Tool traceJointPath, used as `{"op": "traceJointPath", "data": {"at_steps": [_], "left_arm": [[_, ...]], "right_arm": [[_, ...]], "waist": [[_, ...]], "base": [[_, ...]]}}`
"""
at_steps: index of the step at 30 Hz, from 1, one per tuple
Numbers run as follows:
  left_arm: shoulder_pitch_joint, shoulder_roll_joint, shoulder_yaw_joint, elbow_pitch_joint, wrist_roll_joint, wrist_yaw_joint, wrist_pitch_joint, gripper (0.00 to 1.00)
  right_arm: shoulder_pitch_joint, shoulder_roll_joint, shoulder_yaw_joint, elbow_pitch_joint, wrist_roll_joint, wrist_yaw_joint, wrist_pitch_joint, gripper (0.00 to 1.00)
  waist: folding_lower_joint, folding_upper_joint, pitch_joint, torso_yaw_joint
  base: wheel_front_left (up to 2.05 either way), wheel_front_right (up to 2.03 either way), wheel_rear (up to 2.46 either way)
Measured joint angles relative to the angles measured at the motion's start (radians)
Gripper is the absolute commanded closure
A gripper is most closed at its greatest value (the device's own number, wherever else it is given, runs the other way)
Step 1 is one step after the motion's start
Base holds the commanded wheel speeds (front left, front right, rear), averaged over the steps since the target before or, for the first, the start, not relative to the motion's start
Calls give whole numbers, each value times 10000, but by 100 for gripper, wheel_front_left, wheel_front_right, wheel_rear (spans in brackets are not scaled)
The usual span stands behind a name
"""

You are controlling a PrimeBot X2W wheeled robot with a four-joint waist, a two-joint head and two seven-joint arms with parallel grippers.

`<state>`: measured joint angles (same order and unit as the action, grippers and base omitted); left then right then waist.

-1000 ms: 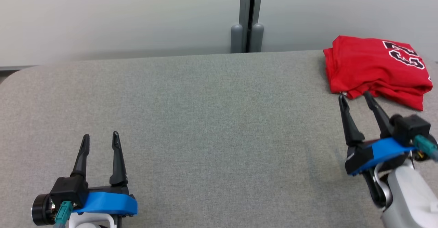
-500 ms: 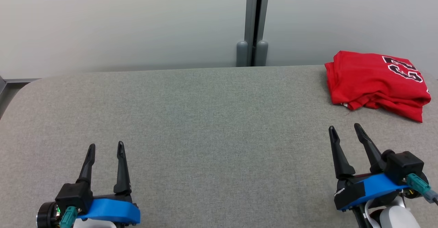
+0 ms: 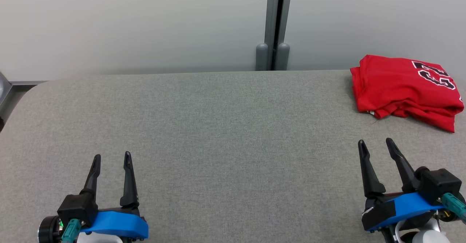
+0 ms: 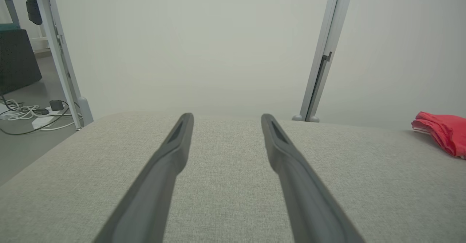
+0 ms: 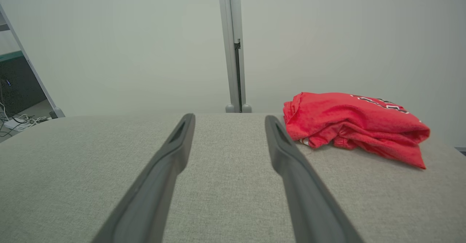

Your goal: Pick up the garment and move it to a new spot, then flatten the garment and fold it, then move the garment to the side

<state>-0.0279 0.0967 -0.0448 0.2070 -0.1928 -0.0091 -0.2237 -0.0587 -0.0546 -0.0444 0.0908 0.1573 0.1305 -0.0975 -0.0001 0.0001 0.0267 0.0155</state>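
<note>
Grey woven-fabric tabletop [image 3: 225, 126] carries everything. At lower left, the left hand [image 3: 112, 155] is released and empty. At lower right, the right hand [image 3: 375, 141], also released, is nearer the folded red jersey garment [image 3: 400, 86] at upper right, lying crosswise.

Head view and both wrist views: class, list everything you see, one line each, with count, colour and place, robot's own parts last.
garment: one, red with black-and-white numerals, folded, far right of the table
table: one, grey fabric top, across the foreground
wall panels: two, pale grey, behind the table
post: one, grey metal, between the wall panels
cables: several, white and dark, on the floor beyond the table's left end, left wrist view
left hand: one, dark fingers on blue mount, lower left, open, holding nothing
right hand: one, same colours, lower right, open, short of the garment, not touching it
</note>
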Motion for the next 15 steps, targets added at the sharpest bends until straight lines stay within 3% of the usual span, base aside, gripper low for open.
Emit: {"op": "traceJointPath", "data": {"at_steps": [8, 9, 15], "left_arm": [[-133, 17, -50, 4, -138, -21, 36, 0], [-151, 15, -58, 13, -178, -50, 36, 100], [171, -123, -17, 510, -416, -84, 155, 100]], "right_arm": [[1, 17, -102, -4, 36, 2, 38, 0], [2, 19, -100, 21, 54, 2, 38, 100], [98, 50, -98, 550, 268, 0, 155, 100]], "waist": [[0, 0, 104, 43], [1, 0, 114, 55], [3, 0, 112, 51]], "base": [[0, 0, 0], [0, 0, 0], [0, 0, 0]]}}
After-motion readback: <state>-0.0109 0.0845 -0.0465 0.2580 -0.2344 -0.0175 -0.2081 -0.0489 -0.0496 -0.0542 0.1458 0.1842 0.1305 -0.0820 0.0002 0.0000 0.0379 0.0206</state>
